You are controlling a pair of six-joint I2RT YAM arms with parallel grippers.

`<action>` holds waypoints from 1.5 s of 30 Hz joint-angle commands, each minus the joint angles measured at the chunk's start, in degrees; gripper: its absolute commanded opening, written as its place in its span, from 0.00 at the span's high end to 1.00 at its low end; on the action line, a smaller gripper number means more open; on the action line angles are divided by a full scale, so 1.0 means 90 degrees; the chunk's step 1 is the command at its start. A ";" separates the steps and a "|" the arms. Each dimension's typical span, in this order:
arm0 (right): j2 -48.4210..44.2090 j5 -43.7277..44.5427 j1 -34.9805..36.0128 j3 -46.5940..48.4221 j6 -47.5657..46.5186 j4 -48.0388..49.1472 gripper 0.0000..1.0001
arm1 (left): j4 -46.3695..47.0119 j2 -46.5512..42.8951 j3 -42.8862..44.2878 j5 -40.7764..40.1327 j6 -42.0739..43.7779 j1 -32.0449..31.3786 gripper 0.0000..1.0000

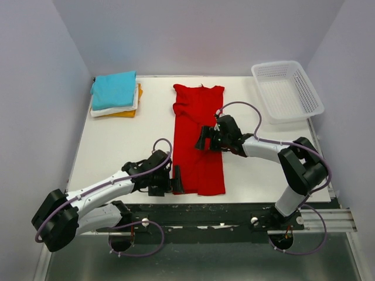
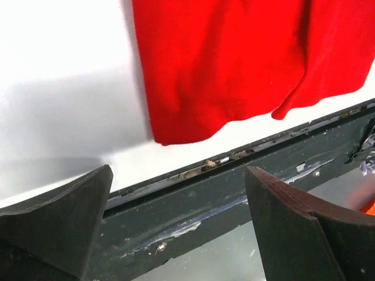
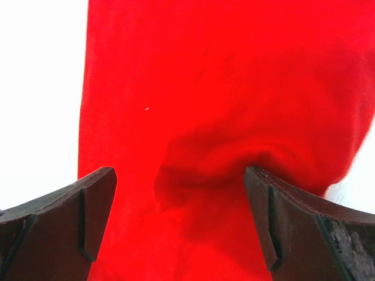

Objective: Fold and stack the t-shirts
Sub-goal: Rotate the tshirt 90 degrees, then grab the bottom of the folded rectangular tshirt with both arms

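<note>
Top external: red shirt (image 1: 198, 114) (one), folded shirts (image 1: 115, 91) (three); left fingers (image 1: 177, 179), right fingers (image 1: 203, 139) apart.

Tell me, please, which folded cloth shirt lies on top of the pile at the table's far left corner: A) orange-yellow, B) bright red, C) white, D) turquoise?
D: the folded turquoise cloth shirt lies uppermost, with the folded white cloth shirt beneath it and the folded orange-yellow cloth shirt at the bottom.

The turquoise shirt (image 1: 114, 89) hid most of the white shirt (image 1: 116, 110) and the orange-yellow shirt (image 1: 126, 114); the red shirt (image 3: 222, 88) ran off the right wrist view's top edge.
</note>
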 commanded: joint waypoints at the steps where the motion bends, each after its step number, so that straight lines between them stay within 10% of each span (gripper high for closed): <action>1: -0.0740 -0.0867 0.0093 -0.0089 -0.0555 -0.0069 0.00 | -0.0387 -0.0200 0.0363 -0.0511 -0.0034 -0.0010 0.01; 11: -0.3134 0.0202 0.0289 -0.1677 0.0528 -0.2247 0.00 | 0.0247 -0.0488 -0.0761 -0.0128 -0.0669 -0.0013 0.06; 24: -0.3614 -0.0681 0.1007 -0.2807 0.1328 -0.2988 0.22 | 0.1070 0.0480 -0.0775 -0.0127 -0.0646 -0.0013 0.98; 29: -0.3384 -0.0197 0.1110 -0.3052 0.1563 -0.2594 0.39 | 0.1128 0.0468 -0.0891 -0.0285 -0.0714 -0.0013 1.00; 32: -0.3354 -0.0144 0.1109 -0.3135 0.1573 -0.2434 0.77 | 0.1318 0.0321 -0.0996 -0.0240 -0.0696 -0.0016 1.00; 36: -0.3454 -0.0623 0.1138 -0.3247 0.1556 -0.2482 0.99 | 0.1432 -0.0023 -0.1253 -0.0161 -0.0684 -0.0054 1.00; 45: -0.4773 -0.1684 0.1206 -0.3702 0.1635 -0.3004 0.99 | 0.1654 -0.1000 -0.1888 0.0300 -0.0891 -0.0445 1.00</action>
